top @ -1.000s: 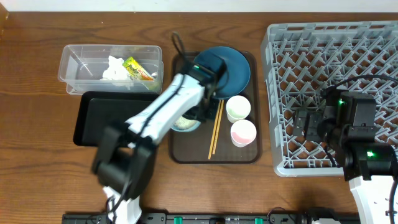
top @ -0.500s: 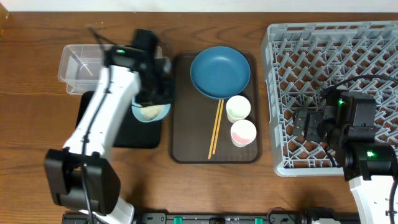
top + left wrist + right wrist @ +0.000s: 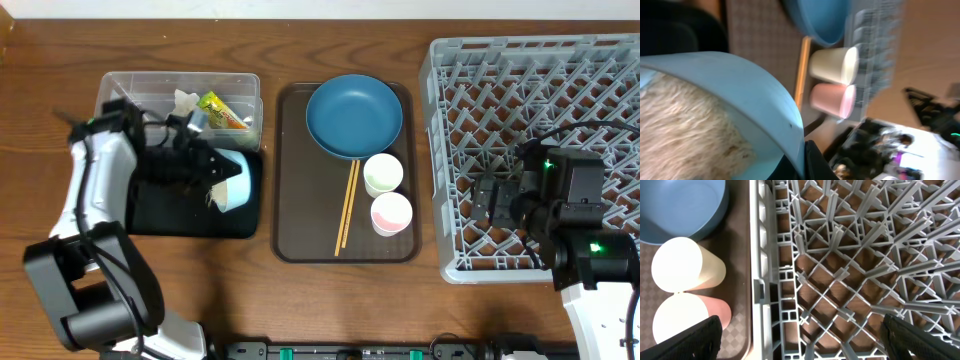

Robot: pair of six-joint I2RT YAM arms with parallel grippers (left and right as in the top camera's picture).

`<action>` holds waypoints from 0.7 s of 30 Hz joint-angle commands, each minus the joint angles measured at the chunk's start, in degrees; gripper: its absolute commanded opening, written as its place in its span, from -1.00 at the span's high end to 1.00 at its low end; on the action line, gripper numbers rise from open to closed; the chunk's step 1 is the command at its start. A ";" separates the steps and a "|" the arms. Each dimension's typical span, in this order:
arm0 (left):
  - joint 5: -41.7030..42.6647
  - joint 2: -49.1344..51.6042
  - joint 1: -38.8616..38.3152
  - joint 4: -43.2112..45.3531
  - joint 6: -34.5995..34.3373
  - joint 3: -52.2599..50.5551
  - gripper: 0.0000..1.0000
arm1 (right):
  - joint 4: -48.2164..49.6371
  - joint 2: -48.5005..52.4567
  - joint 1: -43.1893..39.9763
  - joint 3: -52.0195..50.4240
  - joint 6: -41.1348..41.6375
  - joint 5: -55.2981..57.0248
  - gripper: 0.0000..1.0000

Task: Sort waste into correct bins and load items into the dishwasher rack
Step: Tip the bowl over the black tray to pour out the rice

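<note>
Rice (image 3: 685, 135) fills the light blue bowl (image 3: 232, 180), which your left gripper (image 3: 210, 172) clamps by the rim, tipped on its side over the black tray (image 3: 160, 218). A second ago that bowl sat on the brown tray (image 3: 300, 235). It has swung across, so dumping the rice looks like the step in hand. Further out, the plate (image 3: 354, 115), chopsticks (image 3: 346, 205) and both cups are unmoved. Your right gripper (image 3: 490, 198) hangs wide open over the rack (image 3: 520, 90), as before.

pink cup (image 3: 391, 213) just beside rack (image 3: 520, 80), narrow gap
</note>
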 commanded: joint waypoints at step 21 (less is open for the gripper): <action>28.09 3.45 11.30 1.55 -3.76 -6.01 0.88 | -0.04 -0.13 0.59 1.11 0.66 -0.04 -0.98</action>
